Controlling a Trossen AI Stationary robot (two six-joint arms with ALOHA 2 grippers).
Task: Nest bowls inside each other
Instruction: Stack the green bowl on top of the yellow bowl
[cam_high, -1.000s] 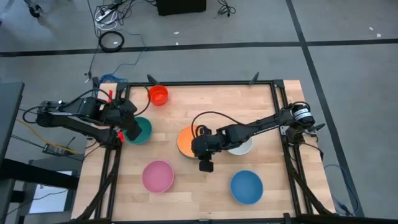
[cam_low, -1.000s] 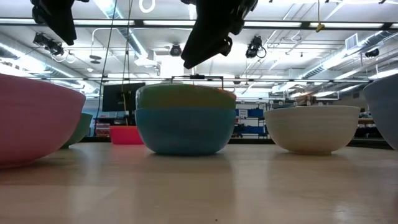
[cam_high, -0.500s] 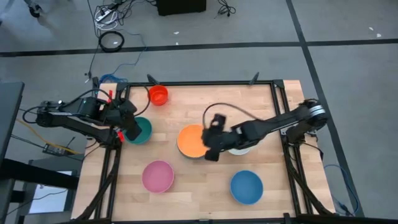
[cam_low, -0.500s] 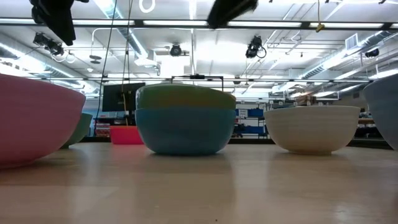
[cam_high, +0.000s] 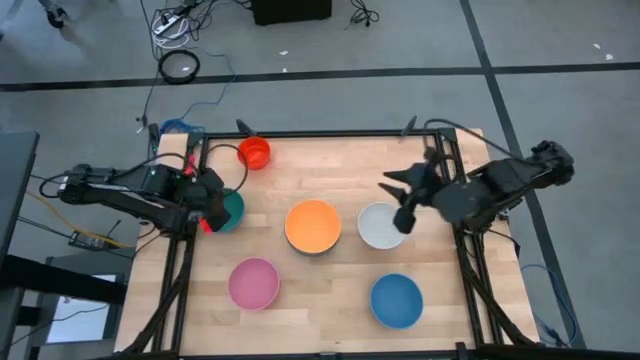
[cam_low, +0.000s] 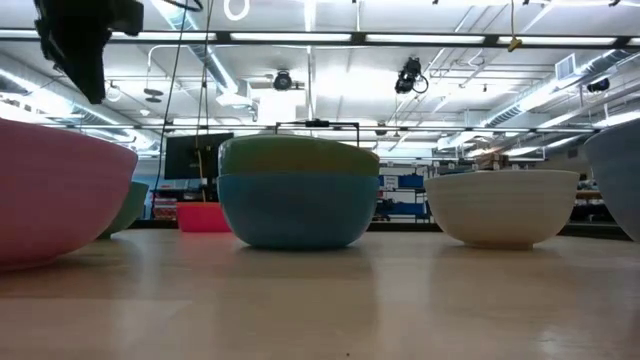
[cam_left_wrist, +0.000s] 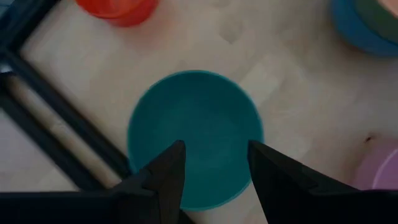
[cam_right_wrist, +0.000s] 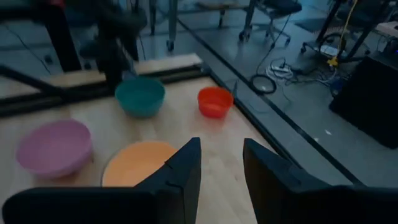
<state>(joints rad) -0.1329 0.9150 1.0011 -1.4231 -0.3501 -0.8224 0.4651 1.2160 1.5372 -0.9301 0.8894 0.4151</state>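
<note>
Orange on top, the only stack (cam_high: 313, 226) so far sits mid-counter: in the low view a green bowl (cam_low: 297, 155) sits inside a light blue one (cam_low: 297, 210), and the orange bowl (cam_high: 313, 224) caps it from above. So it looks like three are nested and five are still loose.

Loose ones: the red bowl (cam_high: 254, 152) by the far edge near the left corner, the teal bowl (cam_high: 229, 209) at the left edge, the pink bowl (cam_high: 254, 283) near the front edge left of centre, the blue bowl (cam_high: 396, 300) near the front edge toward the right, and the white bowl (cam_high: 380, 225) just right of the stack.

The left end effector (cam_left_wrist: 213, 163) hangs right above the teal bowl with its fingers spread and nothing between them, so that one is probably next. The right end effector (cam_right_wrist: 221, 155) is up in the air over the right side of the counter, near the white bowl, fingers parted and holding nothing.

The counter (cam_high: 330, 165) is pale wood planks inside a black metal frame (cam_high: 330, 133). Around it there's grey floor with a dark tape line, some cables (cam_high: 180, 65) lying behind the far edge, and a big workshop room with strip lights in the background.
</note>
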